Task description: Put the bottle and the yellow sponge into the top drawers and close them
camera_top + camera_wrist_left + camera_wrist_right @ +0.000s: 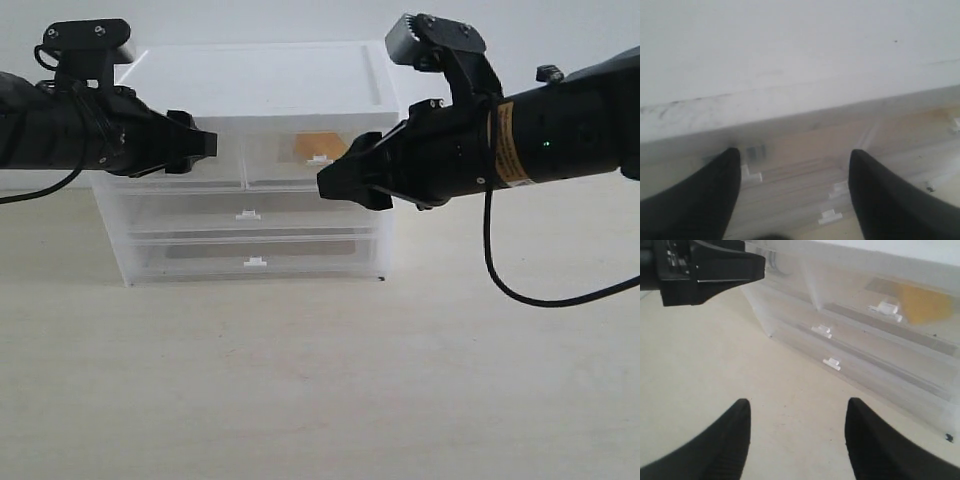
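**Exterior view**
- The chest [250, 75]: white-topped with clear fronts, at 12 o'clock on the table [300, 390].
- My left claw [205, 145]: at the chest's 9 o'clock, tip close to the left one of the top drawers [270, 155]. I cannot tell whether it is touching.
- My right claw [335, 182]: reaches in from 3 o'clock, in front of the right top drawer.
- The yellow sponge [318, 146]: inside the right top drawer, showing through its front.
- The bottle: not seen; my left arm covers that drawer.

**Left wrist view**
- My left claw [794, 151]: fingers [705, 200] spread apart, nothing between them, the chest close ahead.
- Grey smear [757, 152]: behind the clear front, too blurred to call it the bottle.
- Hazard: a push landing on the chest's top edge rather than the drawer front would, I judge, slide the whole light chest toward 12 o'clock.

**Right wrist view**
- My right claw [799, 402]: fingers apart and empty, over bare table.
- The yellow sponge [922, 302]: behind the white tab [885, 307] of its drawer.
- My left claw [740, 267]: near the chest.
- Hazard: I cannot confirm either drawer is fully shut, so leaving now may leave one ajar. A finger snagging a tab could drag a drawer out again, and my two arms working this near could knock together.
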Robot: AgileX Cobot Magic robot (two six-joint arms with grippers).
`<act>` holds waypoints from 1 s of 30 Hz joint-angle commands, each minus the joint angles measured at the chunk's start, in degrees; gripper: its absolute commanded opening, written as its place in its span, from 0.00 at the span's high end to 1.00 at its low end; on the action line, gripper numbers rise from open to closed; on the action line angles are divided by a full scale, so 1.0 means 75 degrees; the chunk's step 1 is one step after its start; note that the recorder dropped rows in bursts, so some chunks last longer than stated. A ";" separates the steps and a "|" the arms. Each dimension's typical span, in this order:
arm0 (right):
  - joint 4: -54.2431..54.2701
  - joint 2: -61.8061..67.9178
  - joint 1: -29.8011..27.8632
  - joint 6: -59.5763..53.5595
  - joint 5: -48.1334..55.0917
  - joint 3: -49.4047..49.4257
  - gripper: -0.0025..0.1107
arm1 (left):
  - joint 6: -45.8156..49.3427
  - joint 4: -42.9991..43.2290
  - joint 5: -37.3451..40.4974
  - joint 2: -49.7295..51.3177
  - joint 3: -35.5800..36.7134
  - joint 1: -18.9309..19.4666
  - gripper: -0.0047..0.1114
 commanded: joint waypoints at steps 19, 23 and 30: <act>0.0016 -0.0332 -0.0028 0.0097 0.0725 0.0648 0.83 | -0.1294 0.1312 0.2837 -0.2731 0.1398 0.0284 0.93; 0.0016 -0.1197 -0.0028 0.0156 0.1186 0.1183 0.98 | -0.1294 0.0814 0.2917 -0.3902 0.2223 0.0284 0.93; 0.0016 -0.3613 -0.0028 0.0738 0.1062 0.2187 0.98 | -0.1177 -0.0386 0.3157 -0.6578 0.3786 0.0284 0.93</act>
